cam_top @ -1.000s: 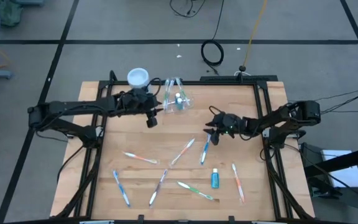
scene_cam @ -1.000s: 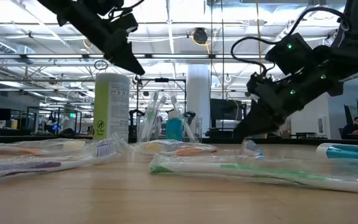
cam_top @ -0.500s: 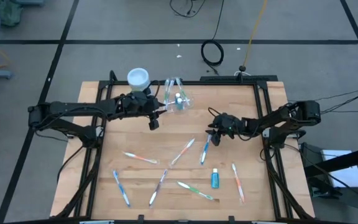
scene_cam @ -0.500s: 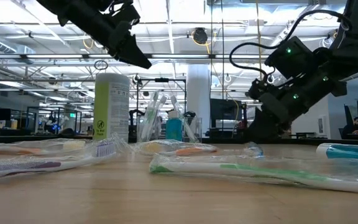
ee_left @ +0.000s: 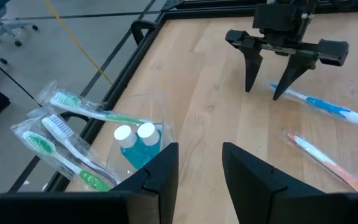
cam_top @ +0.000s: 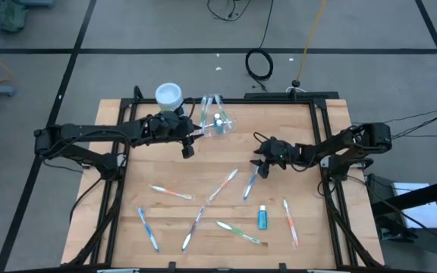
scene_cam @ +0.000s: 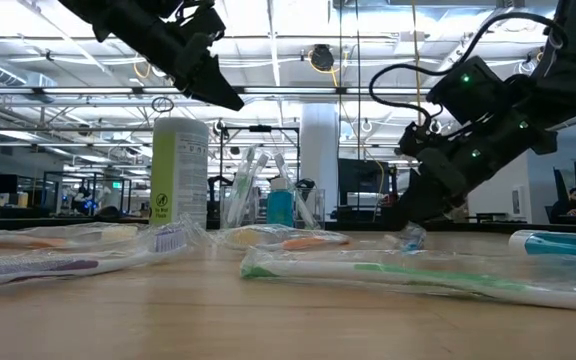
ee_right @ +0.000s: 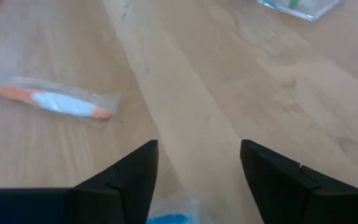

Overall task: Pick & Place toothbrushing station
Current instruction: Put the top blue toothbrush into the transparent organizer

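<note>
The toothbrushing station [cam_top: 215, 121] is a clear plastic holder with wrapped toothbrushes and small blue bottles in it. It stands on its base at the table's far edge and also shows in the left wrist view [ee_left: 114, 140] and the low view [scene_cam: 268, 200]. My left gripper [cam_top: 188, 148] hangs open and empty above the table, just left of the station [ee_left: 199, 171]. My right gripper [cam_top: 258, 163] is open and low over the table's middle right [ee_right: 197, 177]. Its fingers straddle the far end of a wrapped blue toothbrush [cam_top: 249, 183]. My right gripper points down with one finger [ee_left: 286, 78] on each side of the blue toothbrush's far end [ee_left: 291, 94]. I cannot tell whether either finger touches it. The toothbrush lies flat on the table.
A green canister with a white lid [cam_top: 168, 95] stands left of the station. Several wrapped toothbrushes [cam_top: 171, 192] and a blue tube [cam_top: 262, 218] lie over the table's near half. Black frame rails [cam_top: 326, 152] run along the table's sides.
My left gripper has gone a little toward the station and stays raised. My right gripper has shifted slightly over the blue toothbrush's far end and stays low.
</note>
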